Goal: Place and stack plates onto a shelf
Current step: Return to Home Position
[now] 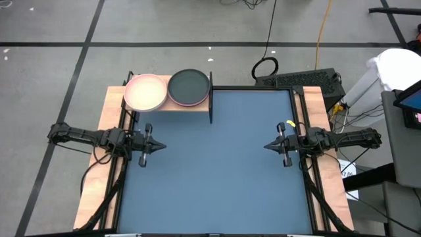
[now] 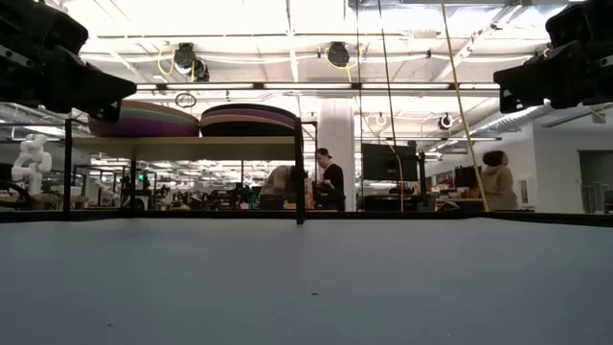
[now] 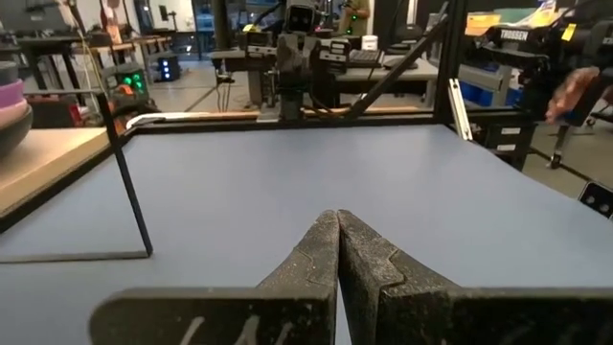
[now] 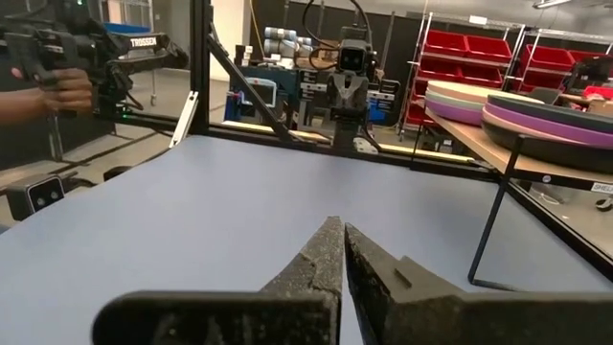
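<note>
While both arms [image 1: 99, 138] [image 1: 332, 139] idle, 2 plate stacks [image 1: 145, 92] [image 1: 189, 87] top the shelf [image 1: 187, 108].

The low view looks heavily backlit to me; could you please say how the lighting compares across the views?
Low view: bright ceiling lights glare behind, so the left gripper and right gripper are black silhouettes, and the plates on the shelf look dim. High view: even light on the tabletop, no strong shadows. Wrist views: evenly lit.
</note>
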Motion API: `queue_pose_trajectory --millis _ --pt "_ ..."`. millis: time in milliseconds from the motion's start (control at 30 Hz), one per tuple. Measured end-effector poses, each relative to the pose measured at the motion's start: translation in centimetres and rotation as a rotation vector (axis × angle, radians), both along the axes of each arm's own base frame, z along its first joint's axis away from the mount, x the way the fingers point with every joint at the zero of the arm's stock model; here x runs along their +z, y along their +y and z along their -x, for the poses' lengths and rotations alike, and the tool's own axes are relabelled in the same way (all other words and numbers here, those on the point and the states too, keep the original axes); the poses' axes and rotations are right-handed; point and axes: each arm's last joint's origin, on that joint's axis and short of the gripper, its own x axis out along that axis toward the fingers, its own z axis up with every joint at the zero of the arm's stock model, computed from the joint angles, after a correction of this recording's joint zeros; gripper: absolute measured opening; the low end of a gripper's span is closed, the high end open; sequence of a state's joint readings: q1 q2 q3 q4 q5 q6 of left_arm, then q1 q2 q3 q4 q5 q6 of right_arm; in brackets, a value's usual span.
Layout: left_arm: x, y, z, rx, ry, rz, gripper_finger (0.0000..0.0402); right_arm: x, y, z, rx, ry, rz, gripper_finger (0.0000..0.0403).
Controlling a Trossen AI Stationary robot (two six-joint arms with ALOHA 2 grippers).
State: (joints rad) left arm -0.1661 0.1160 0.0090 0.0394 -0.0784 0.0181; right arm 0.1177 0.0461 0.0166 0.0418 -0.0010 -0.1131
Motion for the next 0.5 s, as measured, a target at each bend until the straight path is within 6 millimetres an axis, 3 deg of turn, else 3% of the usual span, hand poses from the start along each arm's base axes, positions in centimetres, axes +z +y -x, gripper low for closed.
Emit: queue_pose_trajectory --millis 500 --pt "0.91 0.27 0.69 0.050 -0.113 -0.077 0.0003 0.07 0.00 0.00 0.000 -0.007 -0.001 0.0000"
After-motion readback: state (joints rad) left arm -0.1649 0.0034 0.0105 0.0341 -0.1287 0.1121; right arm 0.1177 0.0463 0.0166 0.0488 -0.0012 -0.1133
